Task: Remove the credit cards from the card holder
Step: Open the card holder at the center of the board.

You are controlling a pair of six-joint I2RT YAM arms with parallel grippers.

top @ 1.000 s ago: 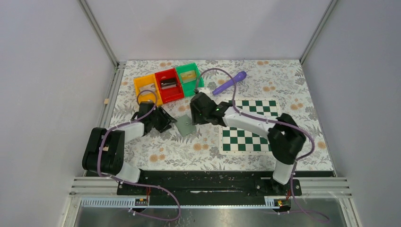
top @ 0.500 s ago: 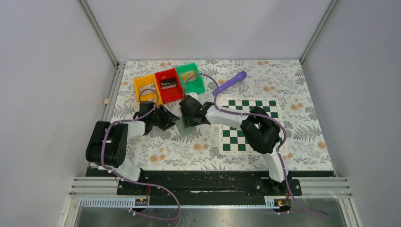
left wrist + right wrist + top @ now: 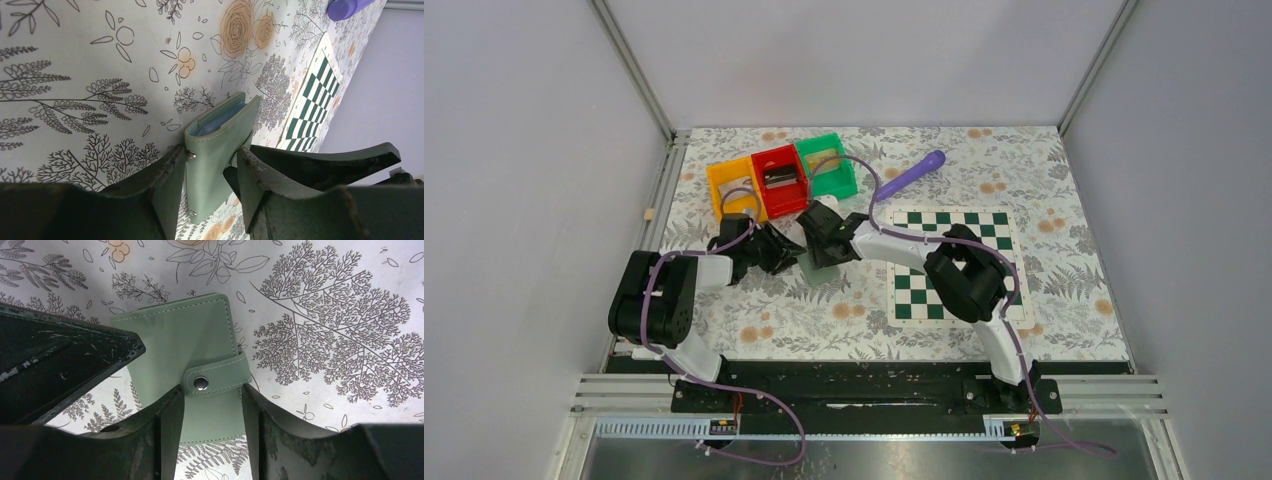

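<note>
Right gripper (image 3: 212,392) stands open over the snap strap (image 3: 201,383) of the shut card holder (image 3: 170,335), on the table (image 3: 325,315). Left gripper (image 3: 212,152) hugs its sides; I cannot tell if it squeezes. I should hold it steady and pop the snap slowly.

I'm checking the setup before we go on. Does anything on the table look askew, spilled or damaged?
Nothing stands out. The card holder lies flat and closed, strap snapped, with the left hand and right hand poised over it. Nothing is spilled or torn.
</note>
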